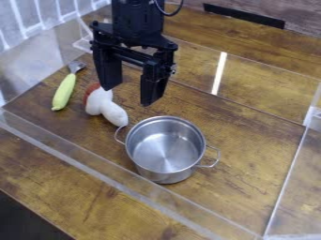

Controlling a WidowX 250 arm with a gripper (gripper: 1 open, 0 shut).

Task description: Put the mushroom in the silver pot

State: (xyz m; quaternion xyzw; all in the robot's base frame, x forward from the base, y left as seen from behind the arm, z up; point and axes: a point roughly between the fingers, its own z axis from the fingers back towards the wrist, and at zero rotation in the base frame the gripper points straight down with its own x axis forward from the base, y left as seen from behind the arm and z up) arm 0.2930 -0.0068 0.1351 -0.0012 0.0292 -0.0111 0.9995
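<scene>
A brown wooden tabletop [251,84] is seen from above and slightly to one side, with low clear plastic walls [75,155] along its edges. Toward the left edge lies a slim yellow-green elongated vegetable [63,91], pointing roughly toward the back. Just to its right is the toy mushroom [105,106], lying on its side, its rounded reddish-brown cap toward the back-left and its thick white stem pointing toward the front-right. Directly above and slightly behind the mushroom hangs the black robot gripper [130,86], pointing down, its two dark fingers [109,67] spread wide apart and holding nothing; the left finger's tip is over the mushroom's cap, though whether it touches cannot be told. To the right and nearer the front edge stands the small round shiny steel pot [166,148], upright, lidless and empty, with two small loop handles at its sides. The mushroom's stem end lies near the pot's rim, outside the pot.
</scene>
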